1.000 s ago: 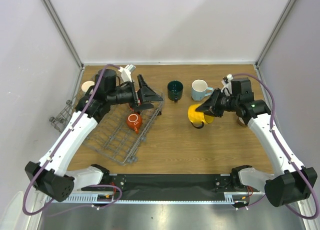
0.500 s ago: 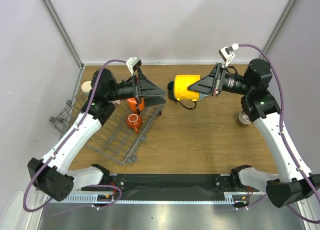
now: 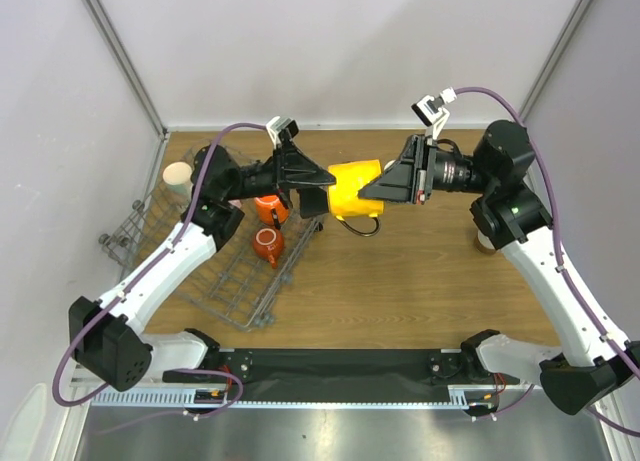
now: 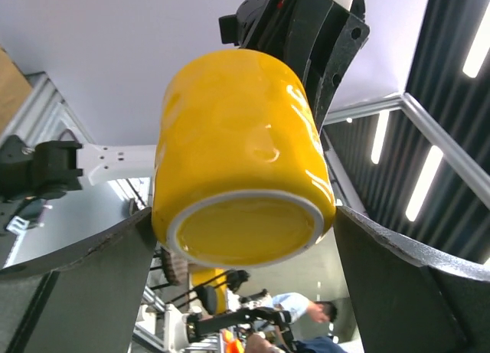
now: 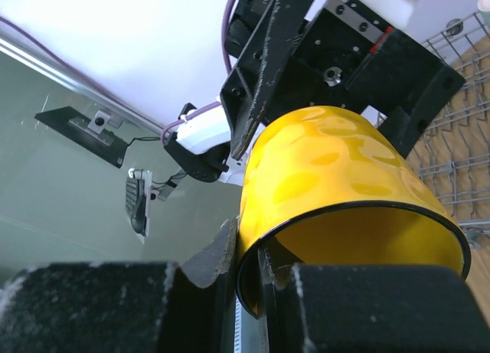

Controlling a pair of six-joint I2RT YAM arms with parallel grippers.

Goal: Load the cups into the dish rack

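- A yellow mug (image 3: 352, 186) hangs in mid-air between the two arms, lying on its side just right of the dish rack (image 3: 235, 291). Its handle (image 3: 362, 224) points level toward the robot's base side.
- The right gripper (image 3: 372, 191) is clamped on the mug's rim. The right wrist view shows one finger inside the mouth and one outside, pinching a single wall.
- The left gripper (image 3: 318, 191) is spread wide. In its wrist view the dark fingers (image 4: 84, 292) flank the mug's base on either side, and whether they touch the glaze cannot be told.
- Two orange mugs (image 3: 268, 245) sit in the rack, in its far half.
- The mug reads as glazed ceramic: rigid, glossy and likely slick under hard pads, with enough weight to pivot in a one-wall pinch. It would chip or break if dropped on the table or knocked against the wire.
- The soundest hold for the left arm looks to be square across the round body near the base, where the walls run parallel. It should close firmly before the rim pinch lets go.
- The handle sticks out toward the base side, out of both grips. It could snag a prong as the mug goes into the rack.
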